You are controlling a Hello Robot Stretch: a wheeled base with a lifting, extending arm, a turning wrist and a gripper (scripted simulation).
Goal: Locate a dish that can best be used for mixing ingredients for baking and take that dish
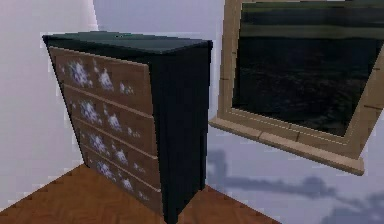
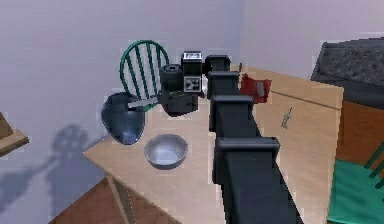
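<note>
Bowl (image 2: 166,152): grey, round, upright on the counter (image 2: 300,120), near the counter's corner at the arm side view's left. The arm (image 2: 240,140) runs across the counter just beside the bowl. The end effector (image 2: 148,97) shows at the counter's far-left edge; can't tell whether its fingers are apart or together. A dark rounded thing (image 2: 125,117) is at its far end, by the counter's edge, so can't tell whether it holds anything. Green chair (image 2: 140,60) behind the counter, second green chair (image 2: 360,185) at the counter's right side. Small red-brown thing (image 2: 262,88) on the counter's far part. Forward view: dark dresser (image 1: 180,110) with four wood drawer fronts, wood-framed window (image 1: 300,65), wood floor (image 1: 90,200).
</note>
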